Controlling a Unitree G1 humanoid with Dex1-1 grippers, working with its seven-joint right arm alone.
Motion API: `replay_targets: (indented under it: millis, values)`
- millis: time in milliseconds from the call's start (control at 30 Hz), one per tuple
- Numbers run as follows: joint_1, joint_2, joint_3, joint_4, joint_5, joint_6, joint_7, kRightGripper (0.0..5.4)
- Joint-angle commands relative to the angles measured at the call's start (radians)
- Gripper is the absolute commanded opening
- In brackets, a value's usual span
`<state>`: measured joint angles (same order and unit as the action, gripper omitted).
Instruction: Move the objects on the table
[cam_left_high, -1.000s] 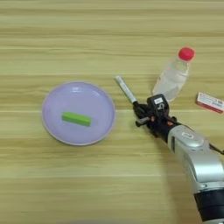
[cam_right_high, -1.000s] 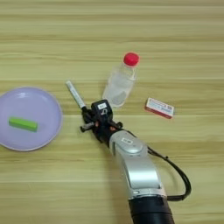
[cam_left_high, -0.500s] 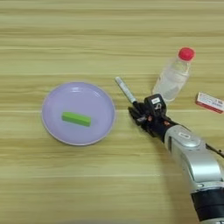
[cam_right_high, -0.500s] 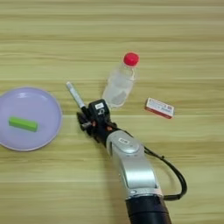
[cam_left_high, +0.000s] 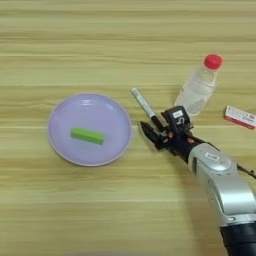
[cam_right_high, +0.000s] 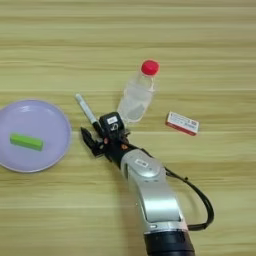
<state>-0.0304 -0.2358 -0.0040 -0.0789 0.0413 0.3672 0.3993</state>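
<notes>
The green block lies flat in the middle of the purple plate, which serves as the landmark here. Just right of the plate, the white pen lies slanted on the counter, its black cap end pointing down and away from the plate toward the gripper. The fingers are spread apart around the cap end and hold nothing; one lies on the plate side of the pen, the other is partly hidden by the gripper body.

The risk, as I judge it, is that the fingers close only on the very tip of the cap, so the slim pen pivots or rolls out, or gets nudged against the plate rim. The plastic bottle, lying further right of the plate, is close enough that a swing of the forearm could set it rolling.

The right eye view shows the whole forearm with its looping cable and the red-and-white packet in full; the left eye view shows the whole plate, which the other cuts off.
</notes>
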Motion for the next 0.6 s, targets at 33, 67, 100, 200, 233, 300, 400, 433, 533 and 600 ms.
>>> replay_targets:
  millis: [33, 67, 100, 200, 233, 300, 400, 433, 533, 600]
  values:
    - [-0.042, -0.014, -0.012, -0.059, 0.011, -0.016, -0.014, 4.07]
    - [-0.042, -0.011, -0.014, -0.061, 0.011, -0.018, -0.018, 4.2]
    - [-0.041, -0.009, -0.015, -0.063, 0.009, -0.023, -0.023, 4.33]
    - [-0.046, 0.017, -0.025, -0.066, 0.02, -0.046, -0.043, 4.68]
    - [-0.05, 0.034, -0.031, -0.068, 0.033, -0.059, -0.051, 4.76]
    - [-0.054, 0.078, -0.035, -0.072, 0.061, -0.088, -0.066, 5.04]
    - [-0.048, 0.134, -0.018, -0.073, 0.082, -0.127, -0.08, 5.33]
    - [-0.047, 0.145, -0.014, -0.073, 0.085, -0.136, -0.084, 5.33]
    - [-0.048, 0.179, 0.001, -0.075, 0.094, -0.161, -0.092, 5.33]
    - [-0.046, 0.195, 0.016, -0.081, 0.1, -0.168, -0.092, 5.33]
